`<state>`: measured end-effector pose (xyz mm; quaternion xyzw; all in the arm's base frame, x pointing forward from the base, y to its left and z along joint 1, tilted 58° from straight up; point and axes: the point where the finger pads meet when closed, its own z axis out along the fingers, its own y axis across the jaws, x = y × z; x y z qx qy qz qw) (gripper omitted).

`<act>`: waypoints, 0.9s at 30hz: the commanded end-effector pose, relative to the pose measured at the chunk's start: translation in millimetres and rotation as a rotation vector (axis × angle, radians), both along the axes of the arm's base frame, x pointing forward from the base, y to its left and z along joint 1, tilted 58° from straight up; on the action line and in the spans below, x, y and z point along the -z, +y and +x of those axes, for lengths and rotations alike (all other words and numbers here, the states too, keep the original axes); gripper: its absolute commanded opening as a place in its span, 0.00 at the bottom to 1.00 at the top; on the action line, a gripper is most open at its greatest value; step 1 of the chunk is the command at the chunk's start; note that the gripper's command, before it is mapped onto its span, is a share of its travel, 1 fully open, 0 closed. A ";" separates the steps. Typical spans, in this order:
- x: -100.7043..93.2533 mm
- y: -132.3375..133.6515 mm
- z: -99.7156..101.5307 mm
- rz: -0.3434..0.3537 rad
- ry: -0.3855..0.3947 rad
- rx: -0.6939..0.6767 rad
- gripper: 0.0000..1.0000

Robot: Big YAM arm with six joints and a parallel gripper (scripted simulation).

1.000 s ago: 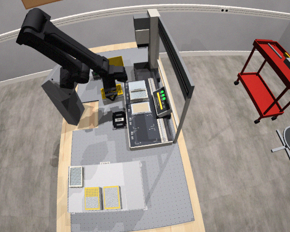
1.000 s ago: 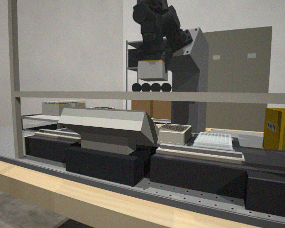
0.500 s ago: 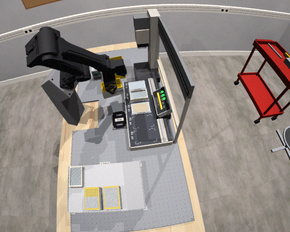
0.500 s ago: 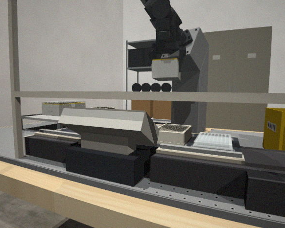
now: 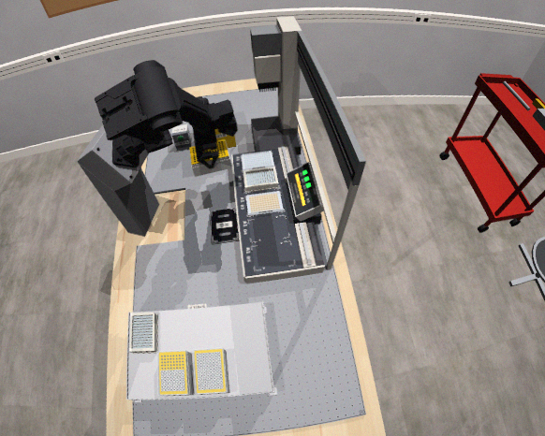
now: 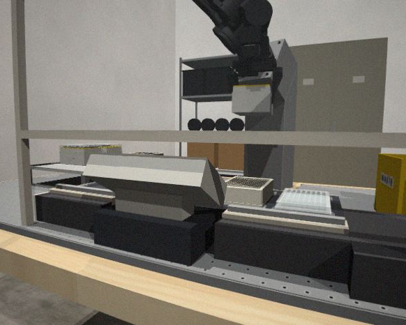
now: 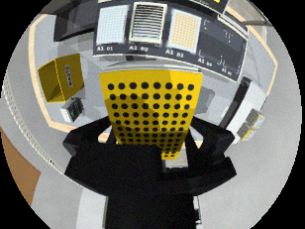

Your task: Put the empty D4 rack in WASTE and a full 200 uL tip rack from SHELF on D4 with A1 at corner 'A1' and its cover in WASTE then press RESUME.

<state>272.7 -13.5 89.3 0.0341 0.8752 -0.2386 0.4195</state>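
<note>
Top: gripper [image 5: 211,156] clamped wide on the empty yellow tip rack [image 5: 221,149], held beside the deck [image 5: 244,262] near the RESUME box [image 5: 180,136].
Exterior: rack [image 6: 251,98] hangs high above the deck, bin [image 6: 399,181] at right.
Wrist: rack's empty holes [image 7: 152,115] face the camera.

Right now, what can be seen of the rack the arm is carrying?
The tip rack has a yellow top plate with a grid of dark holes, seemingly without tips, over a pale grey boxy body. It is held level and high above the table, clamped on opposite sides by the gripper; only the black fingers touch it. From above it hangs beside the deck's end, near the yellow bin, not over the plates.
</note>
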 end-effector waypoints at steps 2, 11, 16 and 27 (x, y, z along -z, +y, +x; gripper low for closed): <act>-17.7 -0.2 9.8 0.047 -0.071 0.038 0.00; 3.6 48.3 23.7 0.038 -0.046 0.012 0.00; 11.9 71.6 31.6 0.039 -0.045 0.011 0.00; 15.3 83.7 37.0 0.039 -0.045 0.028 0.00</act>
